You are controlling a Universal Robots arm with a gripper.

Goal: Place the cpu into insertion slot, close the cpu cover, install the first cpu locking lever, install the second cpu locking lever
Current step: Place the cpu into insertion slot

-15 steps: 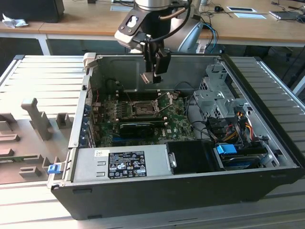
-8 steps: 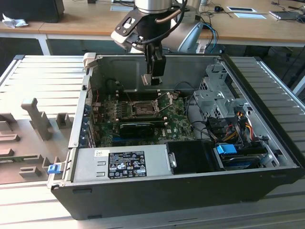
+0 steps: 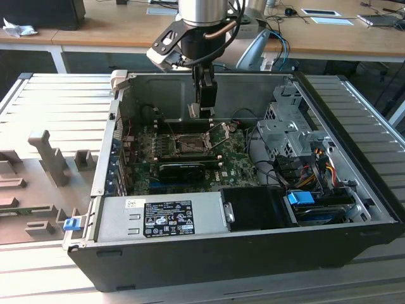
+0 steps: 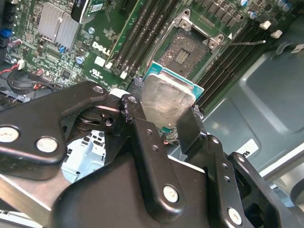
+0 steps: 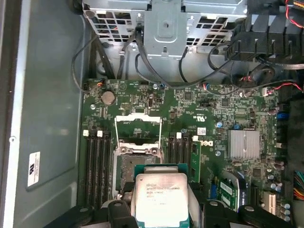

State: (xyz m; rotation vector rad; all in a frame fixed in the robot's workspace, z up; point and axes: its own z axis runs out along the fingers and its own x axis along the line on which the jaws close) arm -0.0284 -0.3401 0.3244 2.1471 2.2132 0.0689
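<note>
Fingers (image 4: 147, 142) clamp the printed cpu (image 5: 159, 194) — over insertion slot (image 4: 187, 50).

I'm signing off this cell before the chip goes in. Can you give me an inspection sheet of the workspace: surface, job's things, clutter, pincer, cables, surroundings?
Surface: slatted metal table carrying an open computer case.
Job's things: cpu held above the board, not seated; insertion slot bare; cpu cover standing open.
Clutter: grey fixture blocks on the table at the exterior view's left.
Pincer: pincer shut on the cpu's edges, near the slot.
Cables: black leads looped by the drive cage; coloured wires at the exterior view's right of the case.
Surroundings: wooden desks behind.
</note>
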